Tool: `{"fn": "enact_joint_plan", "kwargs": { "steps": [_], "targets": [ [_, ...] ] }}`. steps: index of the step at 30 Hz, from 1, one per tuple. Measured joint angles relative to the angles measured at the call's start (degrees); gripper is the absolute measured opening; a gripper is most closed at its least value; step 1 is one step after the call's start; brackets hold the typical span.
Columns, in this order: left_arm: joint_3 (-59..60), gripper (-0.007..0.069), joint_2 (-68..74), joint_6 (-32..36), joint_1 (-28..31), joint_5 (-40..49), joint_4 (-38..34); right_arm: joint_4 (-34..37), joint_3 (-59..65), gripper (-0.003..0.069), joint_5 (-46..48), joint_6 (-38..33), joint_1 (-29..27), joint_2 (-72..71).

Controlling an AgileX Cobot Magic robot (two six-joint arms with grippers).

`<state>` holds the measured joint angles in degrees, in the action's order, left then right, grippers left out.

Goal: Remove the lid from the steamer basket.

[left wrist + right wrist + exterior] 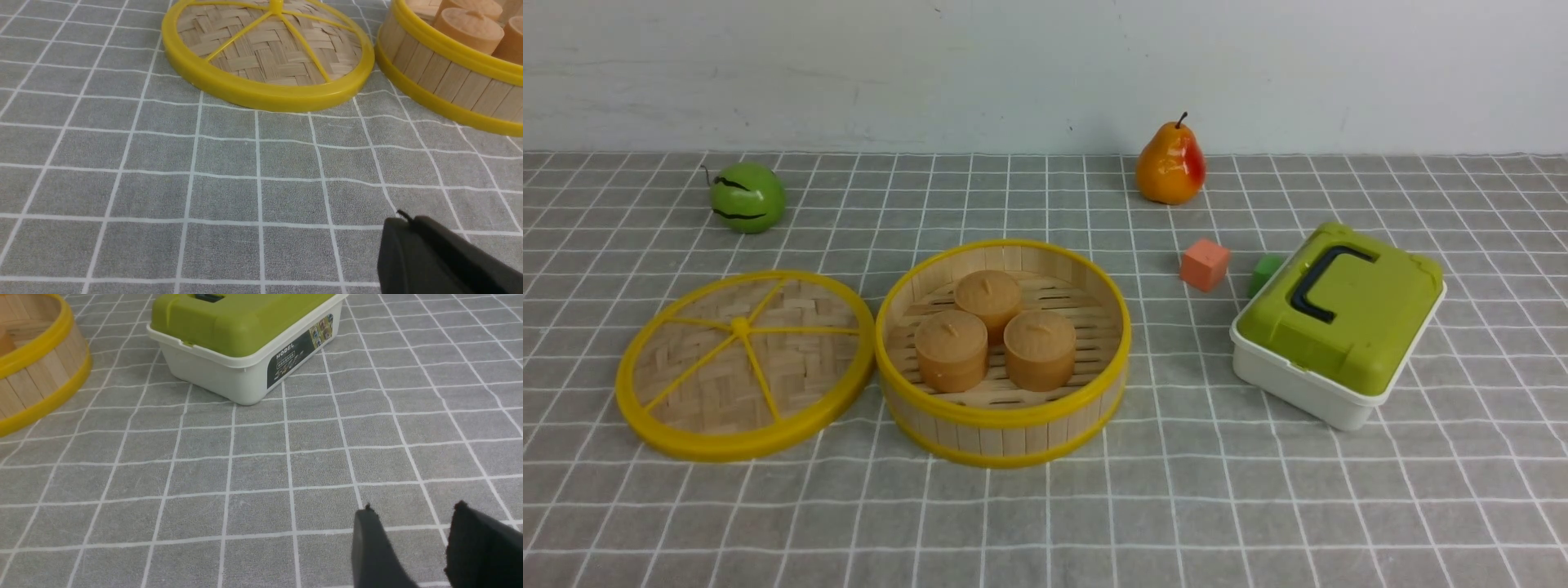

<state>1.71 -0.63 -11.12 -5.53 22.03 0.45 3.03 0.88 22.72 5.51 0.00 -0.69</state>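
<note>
So the lid [745, 365] is already off, lying flat on the surface [1258, 506] just left of the steamer basket [1003, 353], rims nearly touching, toward the left edge. Being round, it has no long axis to line up on. The left claw [441, 261] sits on the near side of it, well short, and only one dark finger shows, and it's shut on nothing. The right claw [412, 539] is slightly parted, empty, near the green-lidded box [245, 335], whose label reads "MODEL".
</note>
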Motion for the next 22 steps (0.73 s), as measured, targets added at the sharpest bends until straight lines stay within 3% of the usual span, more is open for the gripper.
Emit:
{"fn": "enact_joint_plan", "kwargs": {
  "steps": [22],
  "targets": [
    [0.0, 0.0, 0.0, 0.0, 0.0, 0.0, -0.06, 0.0, 0.0, 0.0242, 0.0, 0.0, 0.0, 0.0]
  ]
}}
